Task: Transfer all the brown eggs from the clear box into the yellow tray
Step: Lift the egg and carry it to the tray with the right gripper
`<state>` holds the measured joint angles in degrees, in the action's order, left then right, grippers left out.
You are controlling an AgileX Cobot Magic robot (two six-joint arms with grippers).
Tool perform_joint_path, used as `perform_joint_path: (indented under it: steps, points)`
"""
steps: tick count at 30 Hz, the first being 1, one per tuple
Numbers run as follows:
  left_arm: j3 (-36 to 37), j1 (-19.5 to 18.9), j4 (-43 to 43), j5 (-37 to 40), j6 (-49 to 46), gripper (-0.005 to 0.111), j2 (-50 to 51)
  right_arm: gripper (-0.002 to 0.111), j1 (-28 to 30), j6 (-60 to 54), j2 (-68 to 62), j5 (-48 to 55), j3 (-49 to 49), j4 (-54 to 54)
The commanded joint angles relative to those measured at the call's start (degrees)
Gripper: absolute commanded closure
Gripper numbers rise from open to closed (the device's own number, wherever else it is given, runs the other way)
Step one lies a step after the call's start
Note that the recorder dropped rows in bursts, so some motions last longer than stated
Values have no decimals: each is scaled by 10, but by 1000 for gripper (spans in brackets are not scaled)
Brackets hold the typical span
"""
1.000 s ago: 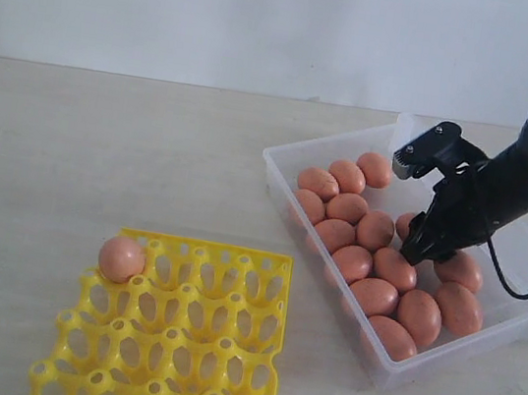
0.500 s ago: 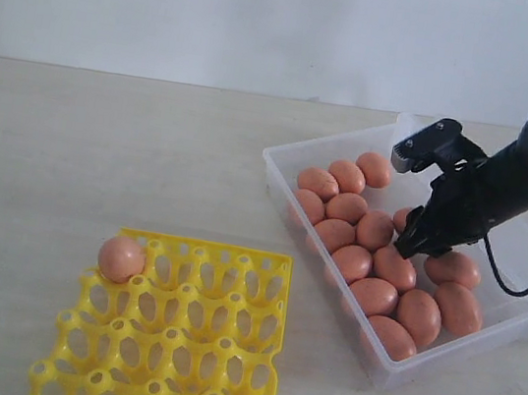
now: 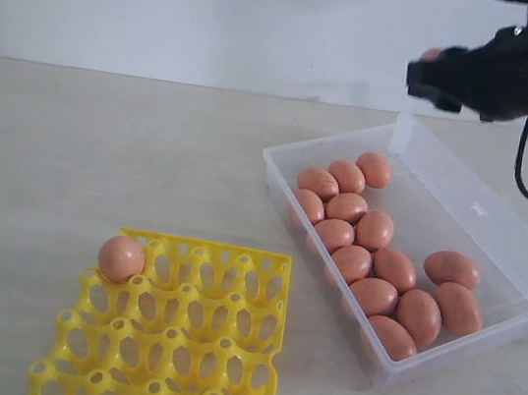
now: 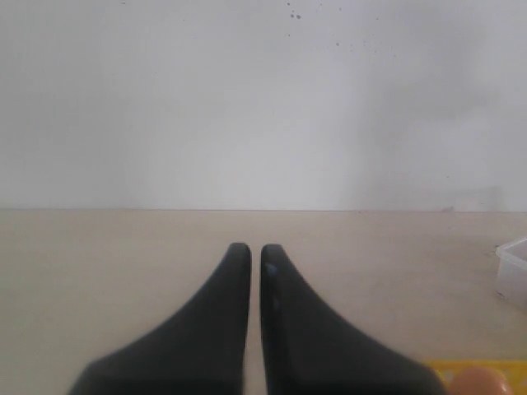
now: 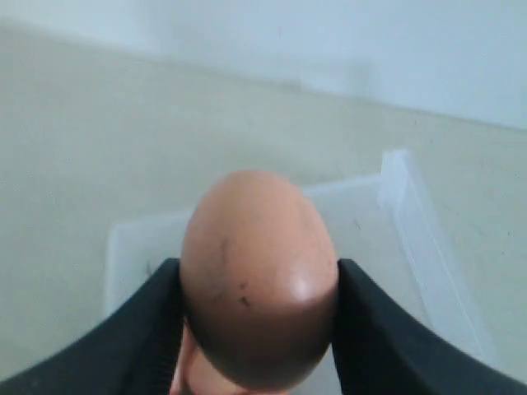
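Holding an egg [image 5: 259, 271] in my right pincer [image 3: 429, 75], I hover high over the box [image 3: 461, 212]. The tray [image 3: 187, 246] lies far off to the left, down on the counter [image 3: 104, 134]. My left pincer [image 4: 256, 255], pinched closed and empty, is nearer it.

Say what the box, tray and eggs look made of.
Clear box: likely rigid transparent plastic; the table shows through its walls.
Yellow tray: moulded plastic, uniform colour, slight sheen.
Brown eggs: smooth speckled shell, soft highlight; real or fake, unclear.
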<state>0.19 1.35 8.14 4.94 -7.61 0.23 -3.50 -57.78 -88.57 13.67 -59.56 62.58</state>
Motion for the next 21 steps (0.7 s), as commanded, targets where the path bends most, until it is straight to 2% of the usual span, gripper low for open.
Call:
perform_joint_path:
  steps: [1, 2, 4, 14, 17, 19, 21]
  points:
    - [-2, -1, 2, -6, 4, 103, -2, 108, -18, -11, 62, -145, 3, 219]
    - [-2, -1, 2, -6, 4, 103, -2, 108, -22, -11, 68, -173, -5, 234]
    - [-2, -1, 2, -6, 4, 103, -2, 108, -23, -14, 73, -204, -28, 198]
    - [-2, -1, 2, -6, 4, 103, -2, 108, -23, -40, 73, -220, -100, -337]
    - [-2, -1, 2, -6, 4, 103, -2, 108, -23, -130, 73, -219, -98, -492]
    - [-2, -1, 2, -6, 4, 103, -2, 108, -22, -229, 73, -230, -98, -519]
    - [-2, -1, 2, -6, 4, 103, -2, 108, -22, -303, 72, -277, -98, -495]
